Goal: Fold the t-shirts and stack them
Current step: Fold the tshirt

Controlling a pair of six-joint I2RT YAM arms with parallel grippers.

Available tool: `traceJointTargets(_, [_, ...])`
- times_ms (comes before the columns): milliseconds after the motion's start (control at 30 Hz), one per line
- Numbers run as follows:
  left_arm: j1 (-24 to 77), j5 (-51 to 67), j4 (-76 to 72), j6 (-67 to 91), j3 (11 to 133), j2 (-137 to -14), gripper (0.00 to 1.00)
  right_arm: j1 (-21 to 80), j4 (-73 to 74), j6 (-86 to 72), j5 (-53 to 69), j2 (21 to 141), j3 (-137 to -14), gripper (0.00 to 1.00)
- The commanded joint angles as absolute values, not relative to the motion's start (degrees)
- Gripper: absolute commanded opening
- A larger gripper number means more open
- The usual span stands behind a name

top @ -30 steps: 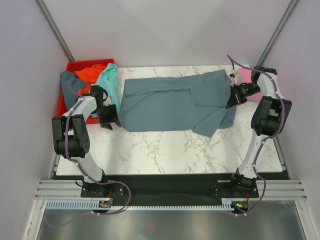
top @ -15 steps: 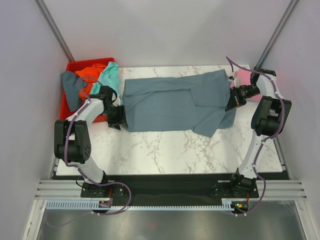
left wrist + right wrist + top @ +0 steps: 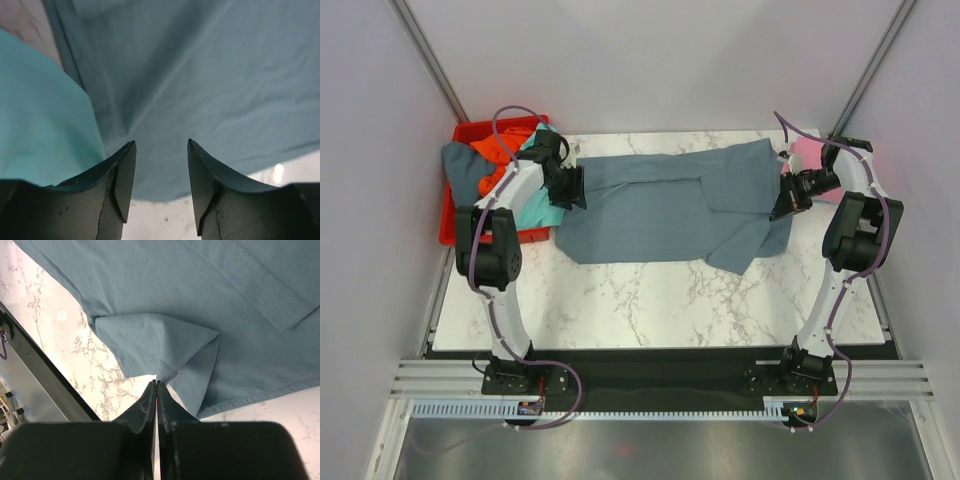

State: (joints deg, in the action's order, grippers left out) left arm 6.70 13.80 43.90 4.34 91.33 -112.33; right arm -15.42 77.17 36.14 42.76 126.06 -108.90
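Red plastic bin (image 3: 447, 228) sits at the upper left of the top view. It holds an orange shirt (image 3: 492, 148) and a bundle of dark blue-grey cloth (image 3: 460, 170), and a teal shirt (image 3: 535, 205) spills over its rim onto the marble table (image 3: 650, 300).

Half a second back, the left gripper (image 3: 572, 187) was down at the lower-left corner of the slate blue-grey shirt (image 3: 670, 205). Now it's up at that shirt's upper-left edge. The shirt lies spread across the upper half of the table. The right gripper (image 3: 782, 205) hasn't budged from the shirt's right end, and the pink shirt (image 3: 808, 152) is just above it.

The left wrist view shows what the top one can't: the fingers (image 3: 122, 170) are spread apart with nothing between them, over the seam where teal meets slate. The right wrist view shows the jaws pressed fully together right at a folded corner's edge. Whether any cloth is pinched, can't tell.

Count: two arms, one bin, four shirts, one extra bundle.
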Motion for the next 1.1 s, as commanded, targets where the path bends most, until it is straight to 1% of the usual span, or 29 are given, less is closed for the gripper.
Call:
traceJointTargets(0, [6.94, 8.71, 42.1, 0.26, 98.6, -117.75, 0.53, -15.29, 76.82, 36.3, 45.26, 124.81, -110.4, 0.05])
traceJointTargets(133, [6.86, 0.56, 40.79, -1.56, 102.39, -122.07, 0.55, -15.29, 75.85, 35.77, 45.79, 124.1, -109.07, 0.05])
traceJointTargets(267, [5.46, -3.34, 40.17, -1.85, 102.4, -122.43, 0.57, -15.29, 75.5, 35.77, 45.62, 123.93, -108.81, 0.05])
traceJointTargets(433, [2.64, -12.19, 39.03, -0.62, 99.15, -119.36, 0.6, -15.29, 75.06, 35.51, 45.79, 124.28, -108.9, 0.05])
traceJointTargets(533, [0.09, -13.97, 38.76, 1.13, 96.77, -116.11, 0.6, -15.29, 74.8, 35.25, 46.23, 124.45, -108.72, 0.04])
traceJointTargets(567, [-2.7, -13.89, 38.59, 1.14, 95.72, -115.23, 0.6, -15.29, 74.71, 35.16, 46.4, 124.54, -108.55, 0.04])
traceJointTargets(633, [-4.47, -13.54, 38.67, 1.05, 95.01, -114.87, 0.6, -15.38, 74.36, 34.63, 46.84, 124.8, -108.46, 0.04])
traceJointTargets(700, [-5.01, -12.75, 38.67, 0.97, 94.22, -114.7, 0.61, -15.29, 74.0, 34.28, 47.2, 125.16, -108.72, 0.04])
traceJointTargets(800, [-4.66, -8.45, 38.67, 0.62, 94.39, -114.61, 0.61, -15.29, 73.92, 33.75, 47.46, 125.07, -109.25, 0.04])
traceJointTargets(900, [-2.03, -3.09, 40.85, -3.23, 97.11, -114.35, 0.61, -15.29, 73.92, 33.66, 47.2, 124.89, -109.34, 0.04])
traceJointTargets(967, [1.73, 1.91, 42.18, -4.48, 98.26, -110.93, 0.63, -15.29, 73.92, 33.92, 46.67, 124.28, -108.9, 0.04])
traceJointTargets(1067, [5.97, 7.54, 43.85, -2.03, 94.23, -102.85, 0.66, -15.38, 73.92, 34.63, 45.97, 123.4, -107.93, 0.04])
